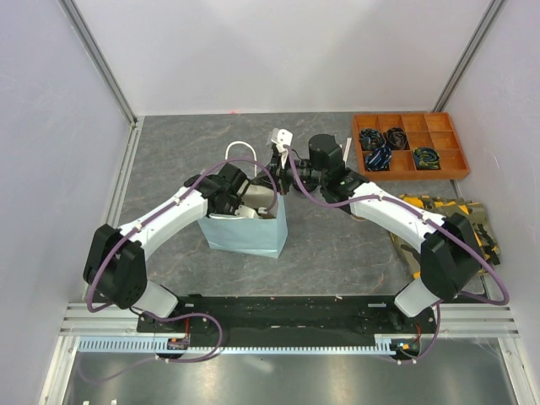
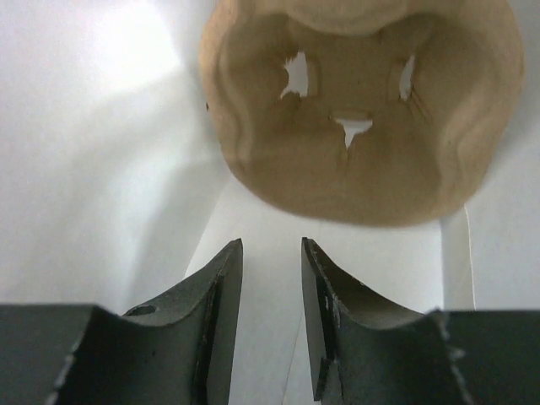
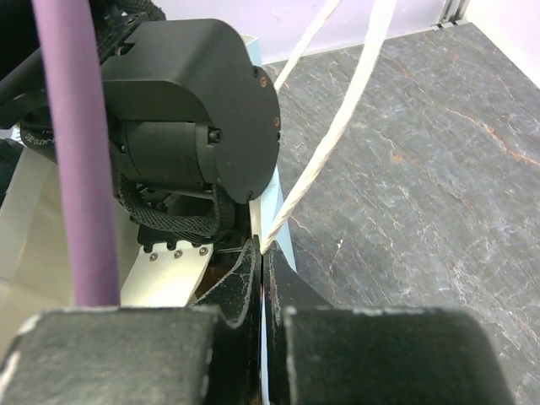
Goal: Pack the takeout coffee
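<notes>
Takeout coffee I can't spot anywhere; my left gripper (image 2: 272, 253) sits in the paper bag (image 1: 245, 234), jaws apart and empty, pulp carrier (image 2: 363, 126) straight ahead of them, right gripper (image 3: 260, 253) pinched shut on the bag handle

Table (image 1: 337, 245): grey stone-patterned top, enclosed by white walls on three sides. Light-blue paper bag (image 1: 245, 234) is stood upright left of centre, mouth open, white handles up. Orange compartment tray (image 1: 409, 174) is placed at the far right corner, and dark rolled-up cloths are seen in several cells. A camo-patterned olive/yellow item (image 1: 430, 205) is laid flat at the right edge, near the tray, partly hidden. Black mounting plate (image 1: 287, 308) is fixed along the near edge.
</notes>
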### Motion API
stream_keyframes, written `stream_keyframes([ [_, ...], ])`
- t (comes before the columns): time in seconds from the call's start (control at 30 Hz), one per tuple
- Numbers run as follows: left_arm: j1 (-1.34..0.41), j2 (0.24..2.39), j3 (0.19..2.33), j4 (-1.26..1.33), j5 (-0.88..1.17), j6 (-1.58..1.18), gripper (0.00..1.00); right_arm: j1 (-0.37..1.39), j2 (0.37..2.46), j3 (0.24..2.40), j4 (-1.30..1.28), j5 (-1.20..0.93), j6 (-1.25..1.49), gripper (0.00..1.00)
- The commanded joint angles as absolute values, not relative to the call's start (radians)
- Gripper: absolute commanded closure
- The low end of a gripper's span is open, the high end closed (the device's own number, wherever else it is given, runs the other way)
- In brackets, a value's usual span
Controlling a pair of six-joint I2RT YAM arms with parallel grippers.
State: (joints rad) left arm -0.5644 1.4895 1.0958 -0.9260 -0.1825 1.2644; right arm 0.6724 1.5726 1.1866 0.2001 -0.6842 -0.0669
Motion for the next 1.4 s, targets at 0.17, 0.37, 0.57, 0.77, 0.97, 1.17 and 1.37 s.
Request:
stream_keyframes([
  [0.17, -0.551, 1.488, 1.058, -0.897, -0.083, 1.27, 0.6, 0.667, 1.586, 1.227, 0.193, -0.73, -0.083, 1.0],
  [0.37, -0.549, 1.519, 1.057, -0.897, -0.063, 1.236, 0.59, 0.666, 1.582, 1.224, 0.187, -0.735, -0.098, 1.0],
  [0.57, -0.548, 1.491, 1.097, -0.907, -0.054, 1.226, 0.54, 0.667, 1.572, 1.218, 0.183, -0.733, -0.115, 1.0],
  [0.77, -0.551, 1.465, 1.225, -0.959, -0.032, 1.198, 0.49, 0.666, 1.563, 1.2, 0.183, -0.727, -0.133, 1.0],
  [0.97, -0.557, 1.433, 1.318, -0.989, -0.005, 1.192, 0.47, 0.667, 1.562, 1.187, 0.192, -0.721, -0.144, 1.0],
  [1.17, -0.557, 1.37, 1.351, -1.008, 0.084, 1.19, 0.43, 0.667, 1.557, 1.181, 0.192, -0.712, -0.156, 1.0],
  [1.37, -0.554, 1.332, 1.402, -1.005, 0.126, 1.118, 0.39, 0.667, 1.552, 1.177, 0.192, -0.709, -0.169, 1.0],
])
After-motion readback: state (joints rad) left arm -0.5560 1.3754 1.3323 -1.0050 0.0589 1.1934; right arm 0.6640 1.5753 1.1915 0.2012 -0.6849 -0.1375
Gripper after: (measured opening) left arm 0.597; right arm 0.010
